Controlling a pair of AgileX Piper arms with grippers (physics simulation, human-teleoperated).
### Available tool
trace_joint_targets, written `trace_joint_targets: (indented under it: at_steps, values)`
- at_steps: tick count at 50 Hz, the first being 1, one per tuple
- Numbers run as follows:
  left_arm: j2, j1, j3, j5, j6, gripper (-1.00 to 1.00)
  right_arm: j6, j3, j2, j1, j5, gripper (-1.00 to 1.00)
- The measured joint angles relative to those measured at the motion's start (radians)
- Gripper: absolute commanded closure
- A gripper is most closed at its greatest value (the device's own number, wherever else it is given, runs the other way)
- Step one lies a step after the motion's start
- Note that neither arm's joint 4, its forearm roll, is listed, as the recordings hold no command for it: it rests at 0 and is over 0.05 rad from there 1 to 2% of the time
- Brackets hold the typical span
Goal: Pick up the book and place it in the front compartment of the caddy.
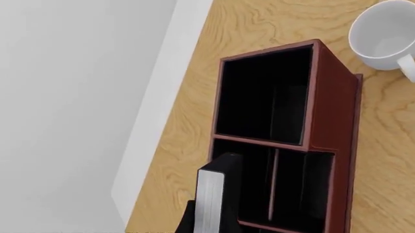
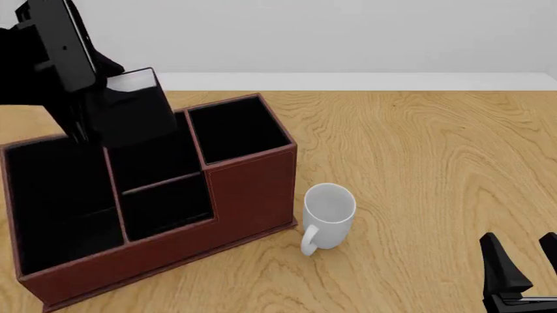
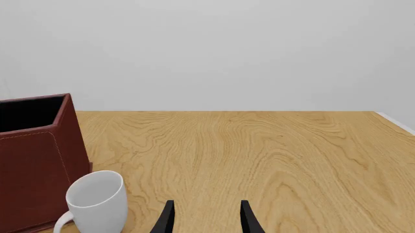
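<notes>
There is one book (image 2: 135, 107), black with a white page edge, and one caddy (image 2: 252, 176), a red-brown box with a black inside. The caddy has four cells, counted in the front view: one tall cell at the back, two small cells in the middle and one wide cell on the left. There is also one white mug (image 2: 327, 215), one wooden table (image 2: 418, 163) and two grippers, the left gripper (image 2: 83, 104) and the right gripper (image 2: 520, 270)
</notes>
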Motion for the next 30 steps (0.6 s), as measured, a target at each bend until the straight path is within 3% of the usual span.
trace_joint_targets:
  at_steps: [30]
  values:
    - [0.016, 0.007, 0.076, -0.054, -0.008, 1.00, 0.000, 0.000, 0.000, 0.000, 0.000, -1.00]
